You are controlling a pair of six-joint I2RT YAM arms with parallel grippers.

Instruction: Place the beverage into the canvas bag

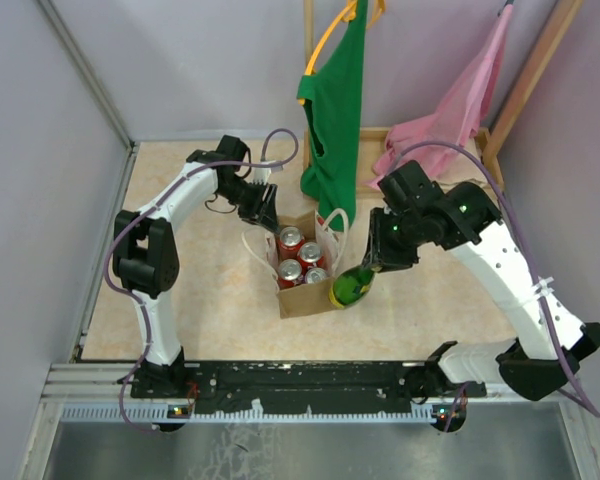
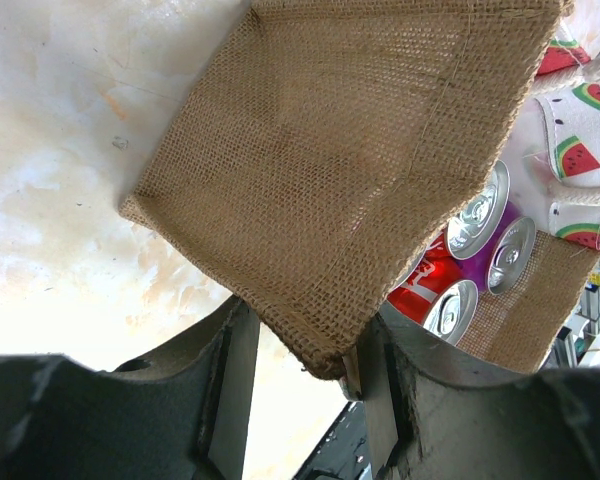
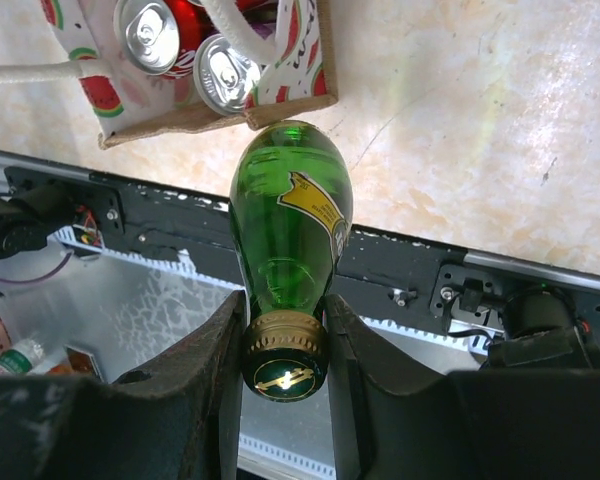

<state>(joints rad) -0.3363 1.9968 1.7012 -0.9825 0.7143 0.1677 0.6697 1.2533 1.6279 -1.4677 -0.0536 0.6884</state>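
Note:
The canvas bag (image 1: 302,300) stands open at mid-table, cream with watermelon print, tan burlap sides and white handles, with several soda cans (image 1: 292,240) inside. My right gripper (image 1: 373,262) is shut on the capped neck of a green glass bottle (image 1: 351,287), the beverage. It hangs tilted, its base at the bag's near right corner, outside the rim (image 3: 195,118). In the right wrist view the bottle (image 3: 290,220) runs from my gripper (image 3: 285,330) toward the cans (image 3: 225,72). My left gripper (image 2: 300,340) stands open at the bag's far left, a burlap corner (image 2: 330,170) between its jaws against the right finger.
A green cloth bag (image 1: 335,110) and a pink one (image 1: 450,110) hang from wooden posts at the back of the table. A black rail (image 1: 310,378) runs along the near edge between the arm bases. Grey walls close in left and right.

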